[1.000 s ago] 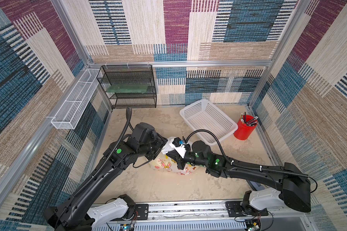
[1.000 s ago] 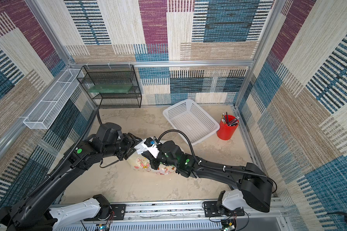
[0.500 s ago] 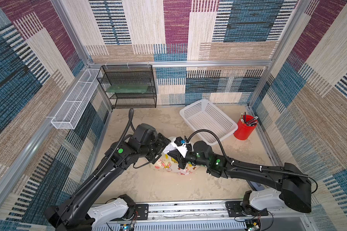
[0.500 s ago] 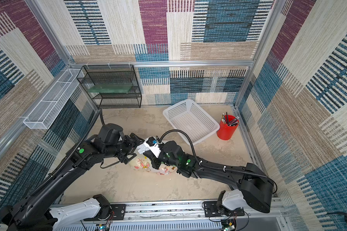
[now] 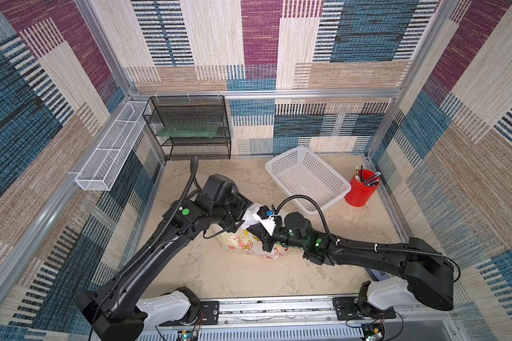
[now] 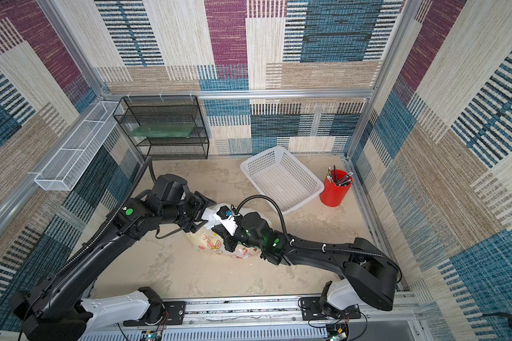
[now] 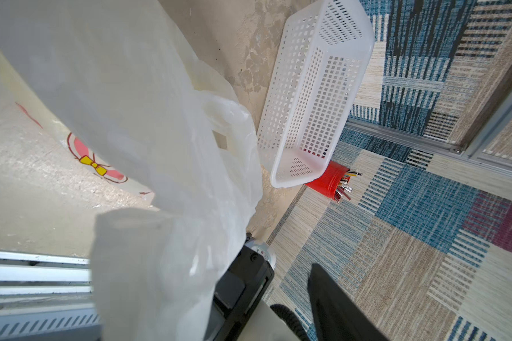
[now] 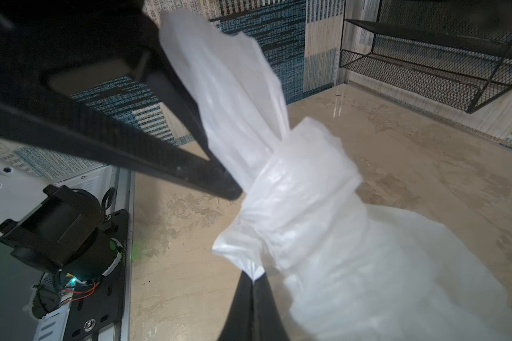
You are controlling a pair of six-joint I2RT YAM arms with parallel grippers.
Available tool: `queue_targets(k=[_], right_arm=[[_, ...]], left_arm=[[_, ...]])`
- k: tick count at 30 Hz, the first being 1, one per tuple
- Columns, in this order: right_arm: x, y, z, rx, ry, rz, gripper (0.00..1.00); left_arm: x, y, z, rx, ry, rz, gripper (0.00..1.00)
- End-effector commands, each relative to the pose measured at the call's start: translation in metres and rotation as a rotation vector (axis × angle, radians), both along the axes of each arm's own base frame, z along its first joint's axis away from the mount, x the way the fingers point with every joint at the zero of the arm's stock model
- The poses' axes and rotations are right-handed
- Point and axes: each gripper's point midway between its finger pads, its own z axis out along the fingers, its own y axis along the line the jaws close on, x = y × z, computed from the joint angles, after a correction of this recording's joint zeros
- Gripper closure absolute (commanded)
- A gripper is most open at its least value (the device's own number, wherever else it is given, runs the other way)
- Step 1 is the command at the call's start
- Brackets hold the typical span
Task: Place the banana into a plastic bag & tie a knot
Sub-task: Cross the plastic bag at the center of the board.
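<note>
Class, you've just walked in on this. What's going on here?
Two robot arms are working on the plastic bag, which lies on the table. The right tool is shut on a tip of the bag's handle, beside the knot, a bunched wrap of white film. The left tool sits against the loose handle ends, jaws apart, with film draped over it. No banana can be made out through the bag.
</note>
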Motion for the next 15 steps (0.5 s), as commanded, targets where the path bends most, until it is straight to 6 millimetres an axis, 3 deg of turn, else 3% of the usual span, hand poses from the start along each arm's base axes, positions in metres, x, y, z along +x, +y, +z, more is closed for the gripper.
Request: queue_targets(k=[1,9,15], right_arm=[[0.006,0.000,0.014,0.051,-0.061,-0.025,1.00],[0.001,0.004,0.007,0.046,-0.065,0.001,1.00],[-0.002,0.007,0.003,0.042,-0.063,0.014,1.00]], left_arm=[[-0.013,0.003,-0.003,-0.021,0.103,0.044,0.30],[-0.009,-0.001,-0.003,-0.065,0.147,0.121,0.29],[0.000,-0.008,-0.024,-0.042,0.163,0.125,0.29]])
